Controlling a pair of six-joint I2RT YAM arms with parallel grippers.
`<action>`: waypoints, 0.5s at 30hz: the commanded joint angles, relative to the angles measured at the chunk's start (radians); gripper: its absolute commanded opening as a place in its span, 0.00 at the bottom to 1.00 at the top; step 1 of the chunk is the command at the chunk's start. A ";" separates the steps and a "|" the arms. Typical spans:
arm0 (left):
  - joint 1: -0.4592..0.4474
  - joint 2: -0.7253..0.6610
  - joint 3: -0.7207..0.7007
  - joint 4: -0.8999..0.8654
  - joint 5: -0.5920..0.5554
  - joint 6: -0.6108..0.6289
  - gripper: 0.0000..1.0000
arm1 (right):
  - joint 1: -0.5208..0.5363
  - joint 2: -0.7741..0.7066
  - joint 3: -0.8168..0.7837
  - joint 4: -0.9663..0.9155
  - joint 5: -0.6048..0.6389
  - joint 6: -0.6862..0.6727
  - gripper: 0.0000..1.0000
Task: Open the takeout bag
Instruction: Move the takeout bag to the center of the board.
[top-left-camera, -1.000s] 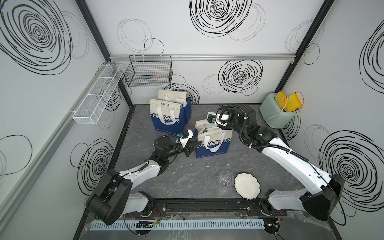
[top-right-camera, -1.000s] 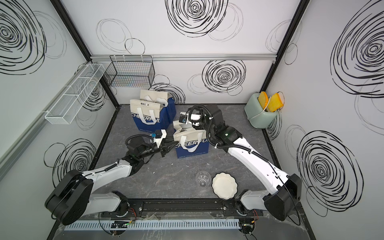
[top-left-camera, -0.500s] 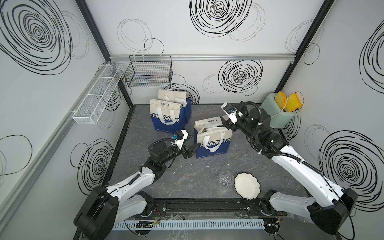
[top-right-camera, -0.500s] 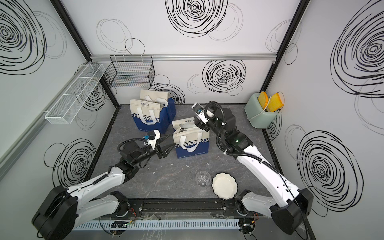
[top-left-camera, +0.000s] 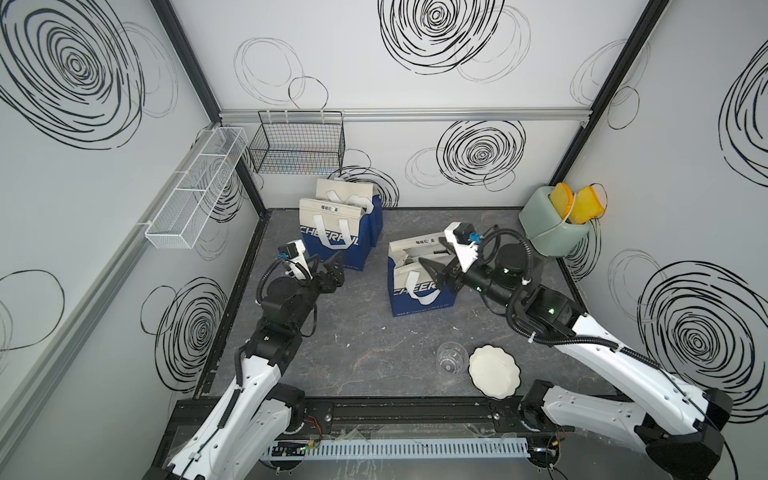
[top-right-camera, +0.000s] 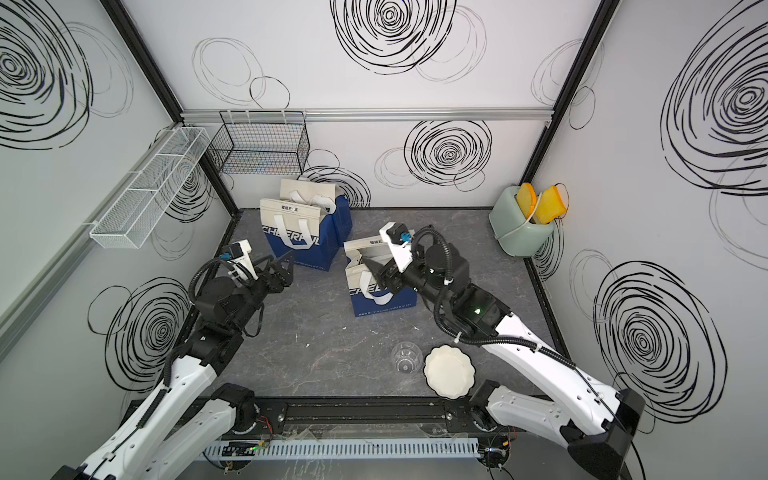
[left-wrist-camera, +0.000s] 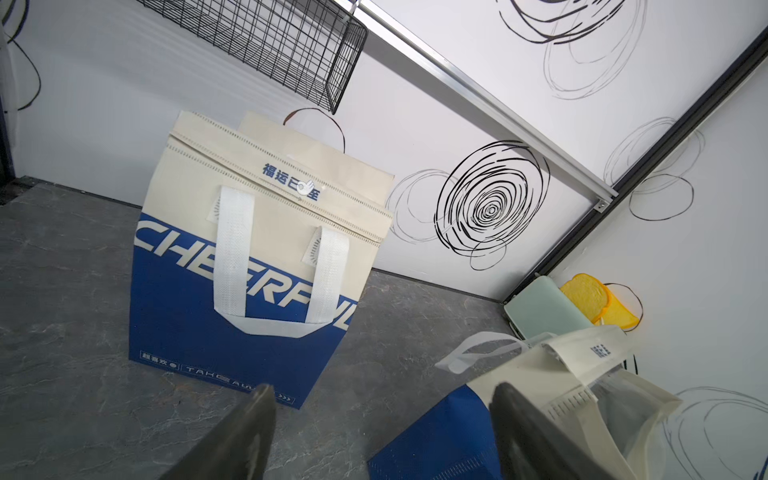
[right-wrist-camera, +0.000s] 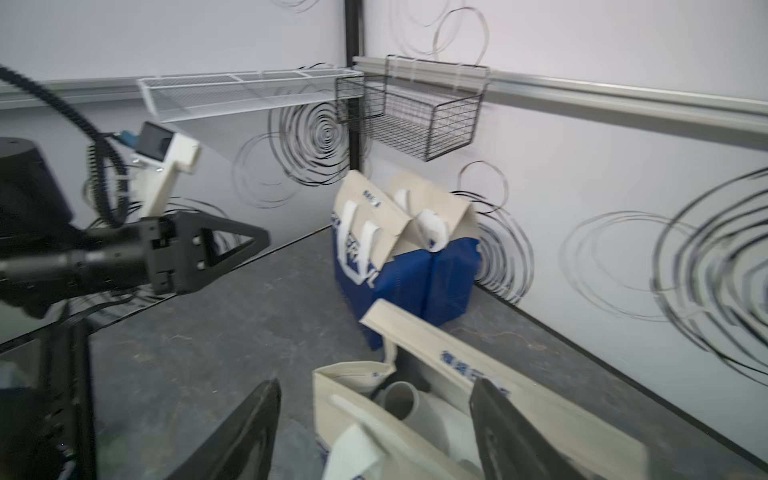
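The takeout bag (top-left-camera: 419, 295), blue below and cream above, stands mid-table with its mouth spread open and a white handle loop hanging down its front. My right gripper (top-left-camera: 430, 272) hovers over that mouth from the right, open, with nothing between its fingers; in the right wrist view the right gripper (right-wrist-camera: 374, 411) frames the bag's (right-wrist-camera: 336, 399) open top. My left gripper (top-left-camera: 338, 264) is open too, off to the bag's left and apart from it. In the left wrist view the left gripper (left-wrist-camera: 382, 419) is empty, with the bag's (left-wrist-camera: 449, 440) corner at one side.
Two more blue-and-cream bags (top-left-camera: 332, 237) stand at the back left, the front one zipped shut. A green toaster with bread slices (top-left-camera: 548, 228) sits back right. A glass cup (top-left-camera: 451, 357) and white plate (top-left-camera: 494, 372) lie near the front. A black wire basket (top-left-camera: 299, 145) and a white mesh shelf (top-left-camera: 195, 195) hang on the walls.
My left gripper has opened, let go of the bag's left edge and drawn back to the left. The right arm has swung round to the bag's right side. The bag stays open.
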 joint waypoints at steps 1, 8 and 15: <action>0.012 -0.050 0.052 -0.108 -0.081 -0.029 0.86 | 0.110 0.078 -0.016 0.051 0.072 0.117 0.73; 0.064 -0.144 0.074 -0.198 -0.218 -0.019 0.86 | 0.305 0.388 0.038 0.098 0.187 0.221 0.68; 0.084 -0.218 0.073 -0.227 -0.307 0.009 0.86 | 0.310 0.612 0.083 0.199 0.263 0.275 0.67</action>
